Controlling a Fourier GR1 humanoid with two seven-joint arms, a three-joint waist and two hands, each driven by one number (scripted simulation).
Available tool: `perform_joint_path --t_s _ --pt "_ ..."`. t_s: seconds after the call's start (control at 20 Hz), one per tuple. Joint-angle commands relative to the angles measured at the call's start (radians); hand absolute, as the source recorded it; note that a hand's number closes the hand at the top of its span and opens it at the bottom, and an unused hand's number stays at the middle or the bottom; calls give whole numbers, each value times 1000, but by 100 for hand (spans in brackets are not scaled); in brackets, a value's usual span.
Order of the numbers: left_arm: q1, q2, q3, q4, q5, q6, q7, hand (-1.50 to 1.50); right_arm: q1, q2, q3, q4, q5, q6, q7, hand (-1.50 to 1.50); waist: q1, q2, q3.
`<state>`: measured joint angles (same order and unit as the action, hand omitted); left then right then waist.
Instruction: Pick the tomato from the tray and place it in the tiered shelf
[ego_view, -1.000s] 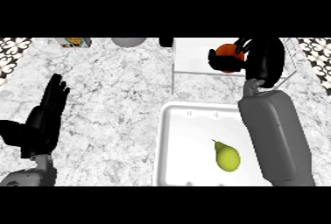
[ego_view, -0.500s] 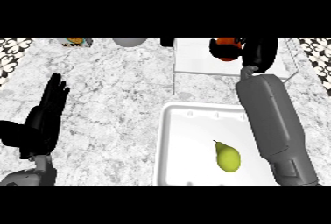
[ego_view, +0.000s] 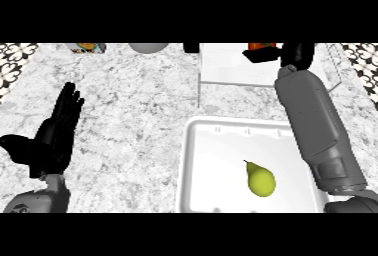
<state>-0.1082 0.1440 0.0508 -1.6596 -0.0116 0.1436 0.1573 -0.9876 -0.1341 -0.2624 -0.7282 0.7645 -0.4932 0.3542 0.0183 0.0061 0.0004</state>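
The red tomato (ego_view: 260, 47) shows as a small red-orange patch at the top edge, over the white tiered shelf (ego_view: 236, 67). My right hand (ego_view: 295, 54) is curled round it, stretched far forward above the shelf and hiding most of it. The grey right forearm (ego_view: 317, 125) runs up along the right side of the white tray (ego_view: 210, 165). A yellow-green pear (ego_view: 260, 179) lies in the tray. My left hand (ego_view: 52, 132) rests open at the left, fingers up.
A grey rounded object (ego_view: 150, 47) and a small printed box (ego_view: 86, 47) sit at the counter's far edge. Patterned black-and-white tiles (ego_view: 16, 54) mark the far corners. Marbled counter (ego_view: 140, 115) lies between my left hand and the tray.
My right hand has carried the tomato farther forward over the shelf, toward the top edge of the view. The left hand and the pear have not moved.
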Motion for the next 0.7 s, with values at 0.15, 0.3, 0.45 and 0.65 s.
perform_joint_path --t_s 0.15,0.3,0.45,0.65 --pt "-15 12 25 36 -2 -13 -28 0 -62 -25 -60 101 -111 -37 -179 -150 2 1 0" --pt "0 0 14 -36 -5 5 35 0 3 3 -52 -70 -159 -21 -170 -150 -14 -7 0" --pt "31 18 27 -24 15 -33 6 0 -49 -19 -71 -108 -172 -43 -97 -150 -13 -7 -1" --pt "-7 13 50 12 14 -11 10 0 56 -74 -73 -287 -177 -20 -4 -150 -34 -12 -1"
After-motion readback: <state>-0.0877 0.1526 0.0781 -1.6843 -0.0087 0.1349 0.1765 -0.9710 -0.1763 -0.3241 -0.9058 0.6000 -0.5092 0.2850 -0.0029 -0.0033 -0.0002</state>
